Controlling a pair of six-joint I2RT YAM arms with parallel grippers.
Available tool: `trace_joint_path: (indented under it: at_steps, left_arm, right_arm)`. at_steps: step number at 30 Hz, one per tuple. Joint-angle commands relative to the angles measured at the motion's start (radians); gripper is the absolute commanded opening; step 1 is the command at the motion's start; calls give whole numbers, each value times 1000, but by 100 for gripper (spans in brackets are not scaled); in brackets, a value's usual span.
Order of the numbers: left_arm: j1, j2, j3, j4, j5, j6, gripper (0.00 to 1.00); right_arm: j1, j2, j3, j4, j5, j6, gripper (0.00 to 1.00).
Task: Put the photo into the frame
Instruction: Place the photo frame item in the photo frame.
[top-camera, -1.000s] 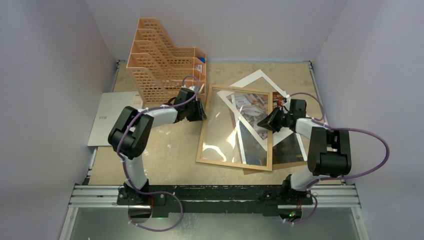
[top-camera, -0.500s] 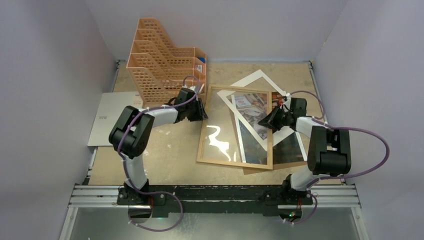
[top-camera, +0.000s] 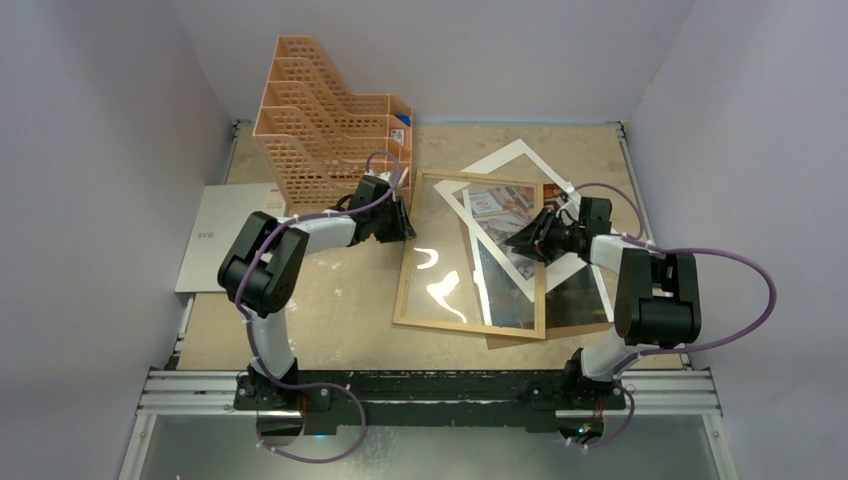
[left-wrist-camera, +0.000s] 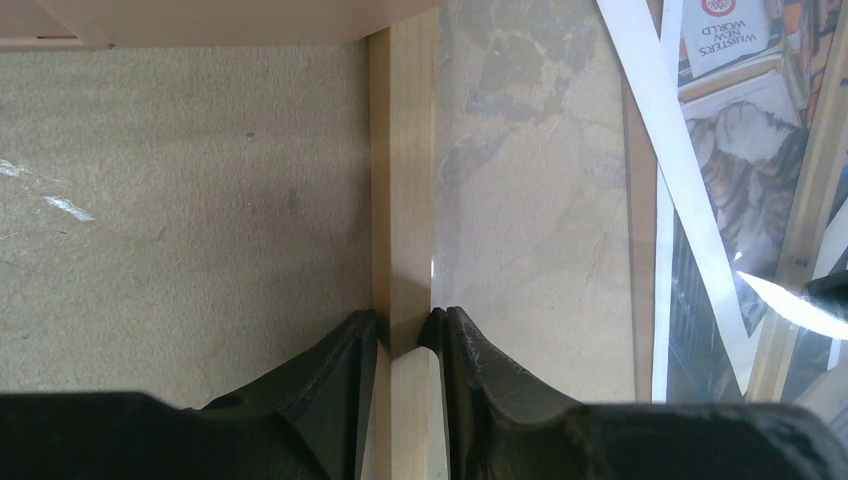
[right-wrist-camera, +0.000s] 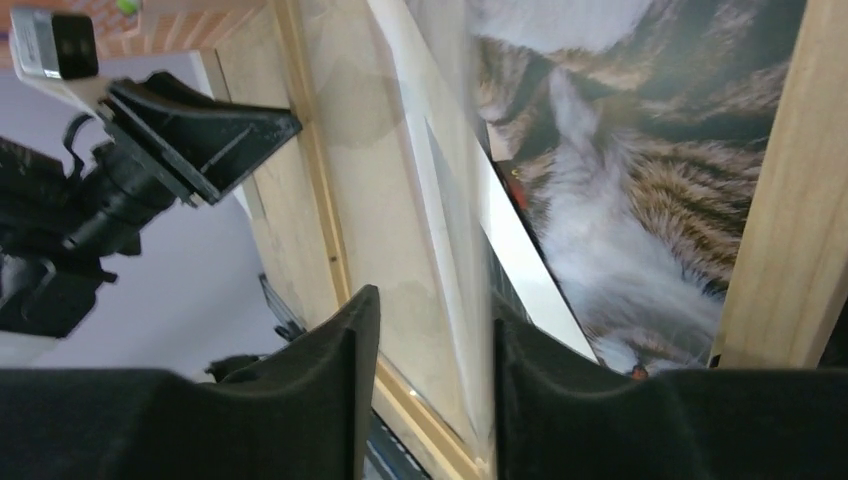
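The frame (top-camera: 466, 323) lies mid-table, light wood around clear glass. The photo (top-camera: 515, 158), a cat among books with a white border, lies tilted under it, and its far corner sticks out past the top rail. My left gripper (top-camera: 402, 222) is shut on the frame's left rail (left-wrist-camera: 402, 200), one finger on each side of the wood. My right gripper (top-camera: 525, 242) hovers open over the glass just inside the right rail (right-wrist-camera: 790, 200), with nothing gripped between its fingers (right-wrist-camera: 335, 380). The cat print (right-wrist-camera: 620, 200) shows through the pane.
An orange lattice organizer (top-camera: 330, 120) stands at the back left, close to the left gripper. A grey sheet (top-camera: 225, 235) lies at the left table edge. A brown backing board (top-camera: 575, 318) pokes out under the frame's near right corner. Walls close in on three sides.
The right gripper has opened, staying over the glass near the frame's right rail. The glare on the pane has moved. The left gripper keeps its hold.
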Motion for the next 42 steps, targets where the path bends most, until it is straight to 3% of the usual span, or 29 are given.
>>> trace_joint_path:
  at_steps: [1, 5, 12, 16, 21, 23, 29, 33, 37, 42]
  left_arm:
    - [-5, 56, -31, -70, -24, 1, 32]
    - [-5, 48, -35, -72, -23, -2, 33]
    - [-5, 38, -46, -64, -1, -14, 28]
    - [-5, 30, -59, -45, 11, -17, 20]
    - [-5, 37, -55, -41, 30, -21, 11]
    - [-5, 38, -53, -40, 31, -23, 10]
    - [-5, 44, -56, -32, 38, -31, 10]
    - [-5, 43, -65, -25, 43, -39, 10]
    - [-5, 41, -76, 12, 51, -50, 11]
    - [-5, 33, -87, 20, 52, -53, 11]
  right_arm:
    - [7, -7, -46, 73, -104, 6, 49]
    - [8, -35, -72, 90, -130, 12, 51]
    - [9, -69, -85, 191, -217, 98, 10]
    - [9, -98, -111, 270, -277, 184, 2]
    - [9, -133, -165, 447, -342, 357, 2]
    - [9, -148, -171, 502, -349, 403, 2]
    - [10, -134, -147, 456, -359, 356, 5]
    - [14, -127, -206, 644, -393, 498, 6]
    - [16, -121, -200, 649, -395, 513, 7]
    - [18, -129, -221, 801, -408, 640, 7]
